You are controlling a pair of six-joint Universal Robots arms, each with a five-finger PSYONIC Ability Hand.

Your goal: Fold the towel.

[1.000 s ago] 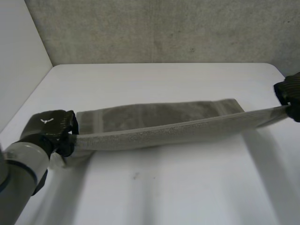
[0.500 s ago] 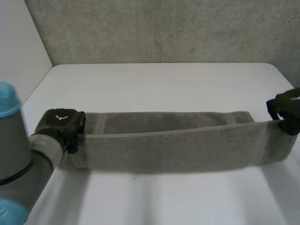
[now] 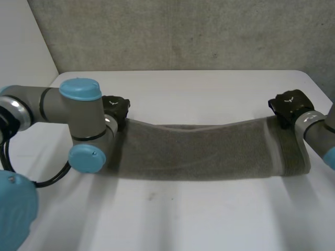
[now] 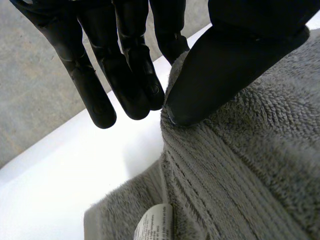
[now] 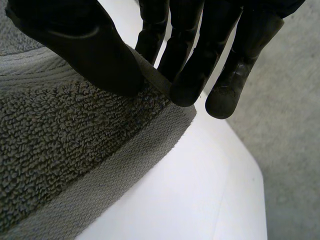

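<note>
The grey towel (image 3: 199, 149) lies across the middle of the white bench (image 3: 183, 219) as one long band, stretched from side to side, with a hand at each far corner. In the left wrist view it looks doubled – an upper layer over a lower one. The left hand (image 3: 116, 107) sits at the towel's left far corner, half hidden behind the grey arm (image 3: 78, 112) with its light-blue caps. From its own wrist, the thumb (image 4: 230, 60) presses down on the ribbed border of the towel (image 4: 240, 175), and the straight fingers (image 4: 130, 70) stand close behind that edge, so the corner is nipped between them. A small white label (image 4: 152, 225) shows on the lower layer, beside the bare bench (image 4: 75, 170). The right hand (image 3: 288, 104) is at the right far corner, where a woven stripe crosses the cloth. In its wrist view the thumb (image 5: 85, 45) lies on the pile and the fingers (image 5: 190, 60) come down behind the border – the towel's edge (image 5: 60, 140) is caught between them, just above the bench (image 5: 200, 190). Between the two hands the far edge dips a little toward the middle, and the near edge rests flat on the bench.
</note>
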